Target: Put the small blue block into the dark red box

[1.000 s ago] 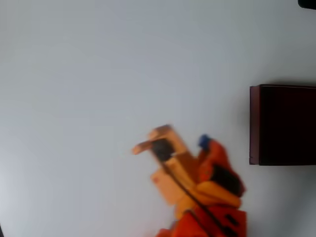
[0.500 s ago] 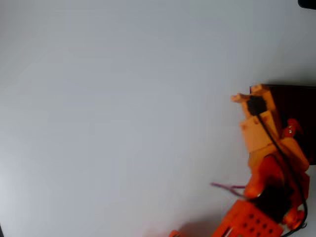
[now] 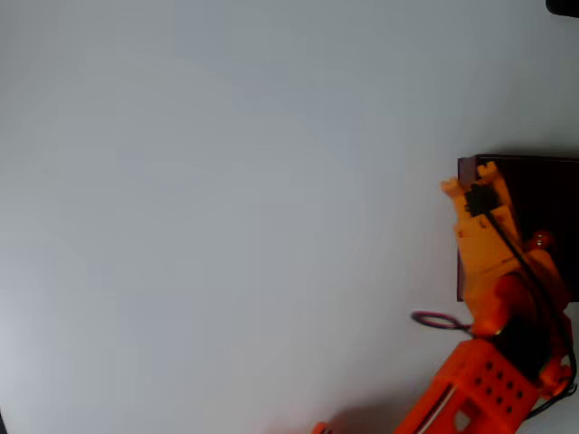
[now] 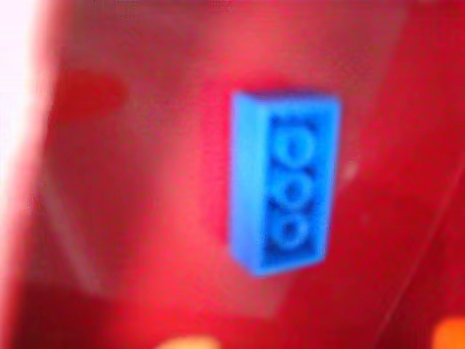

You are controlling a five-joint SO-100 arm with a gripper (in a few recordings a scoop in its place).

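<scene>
A: Where is the tool (image 3: 470,181)?
B: In the overhead view the orange arm reaches up from the lower right, and the tool sits over the left wall of the dark red box (image 3: 543,185), at the right edge of the pale desk (image 3: 226,208).
A: Spread or pinching?
B: I cannot tell; the fingers are too blurred there.
A: And the small blue block (image 4: 285,182)?
B: The wrist view shows it against the box's red inside (image 4: 131,182), long side running near to far, its round hollows facing the camera. Whether it rests on the floor is unclear.
</scene>
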